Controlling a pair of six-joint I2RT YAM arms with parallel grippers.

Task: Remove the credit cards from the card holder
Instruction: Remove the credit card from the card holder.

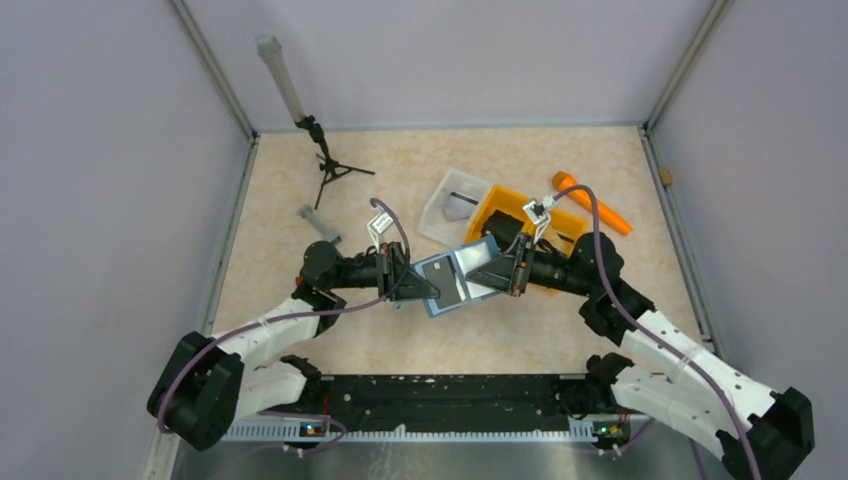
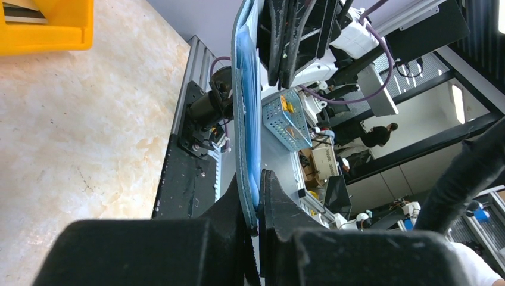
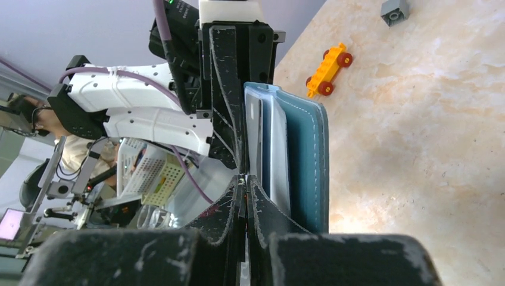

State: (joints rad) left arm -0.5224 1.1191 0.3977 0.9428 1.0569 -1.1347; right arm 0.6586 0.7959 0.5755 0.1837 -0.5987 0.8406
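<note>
Left fingers (image 2: 280, 202) are clamping one edge of the holder (image 1: 455, 280), holding it aloft between the arms, right fingers (image 3: 271, 211) are pressing fully together at its pocket, whether on a card (image 3: 254, 134) I can't tell – extraction step, next needing a straight pull away.

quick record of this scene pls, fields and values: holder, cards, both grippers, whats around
card holder: teal-blue, open, held up between both grippers
left gripper: shut on the card holder's edge
right gripper: shut at the opposite side, next to the pale card edges; whether it pinches a card is unclear
cards: pale edges showing inside the holder
behind: orange bin, clear tray, black tripod
</note>
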